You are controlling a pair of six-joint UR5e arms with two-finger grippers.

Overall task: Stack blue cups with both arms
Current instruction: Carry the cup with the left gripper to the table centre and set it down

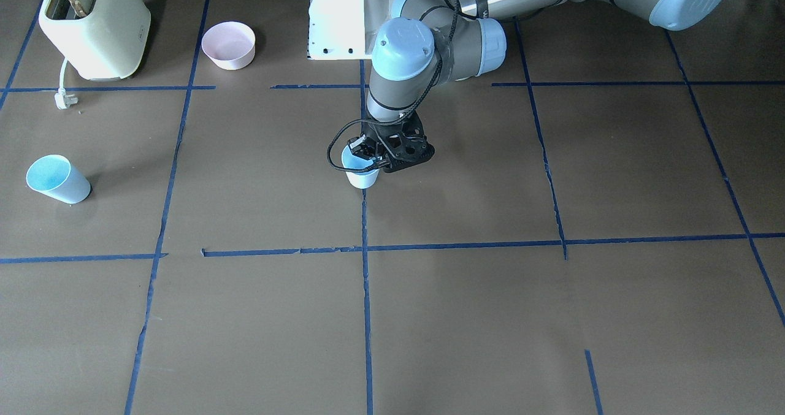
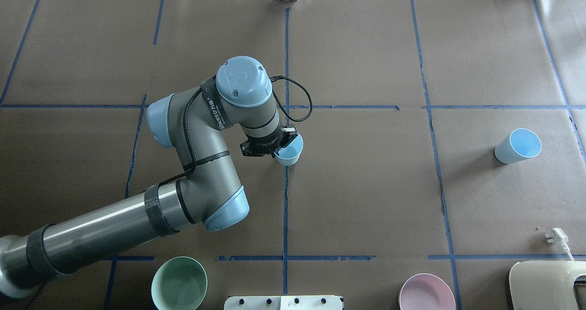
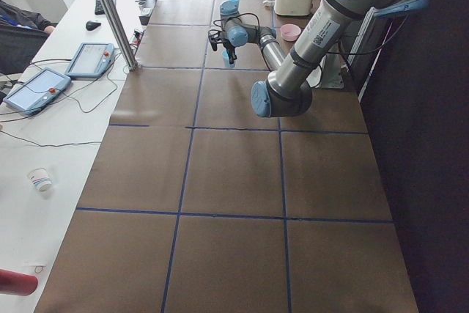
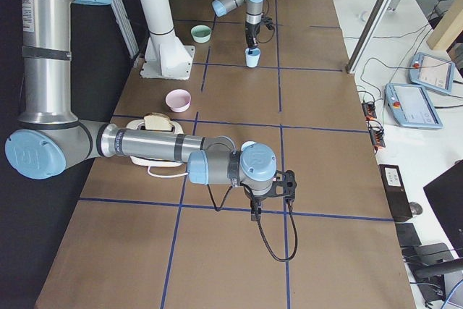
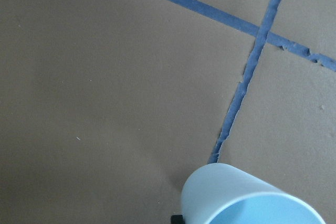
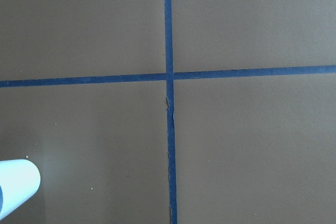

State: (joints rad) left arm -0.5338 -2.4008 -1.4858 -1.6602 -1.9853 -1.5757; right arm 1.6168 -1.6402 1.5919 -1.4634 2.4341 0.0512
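Note:
My left gripper (image 1: 367,152) is shut on the rim of a pale blue cup (image 1: 362,176), upright at the table's middle on a blue tape line. It also shows in the overhead view (image 2: 289,154) and at the bottom of the left wrist view (image 5: 247,198). The second blue cup (image 1: 58,179) stands apart on the robot's right side, seen overhead (image 2: 517,146). Its edge shows in the right wrist view (image 6: 16,187). My right gripper (image 4: 271,197) hangs well above the table near that cup and shows only in the exterior right view. It is open.
A cream toaster (image 1: 92,22) with a slice of bread and its loose plug (image 1: 64,99) stand at the robot's right. A pink bowl (image 1: 229,44) sits by the white base pedestal (image 1: 343,16). A mint green bowl (image 2: 179,282) sits near the robot's left.

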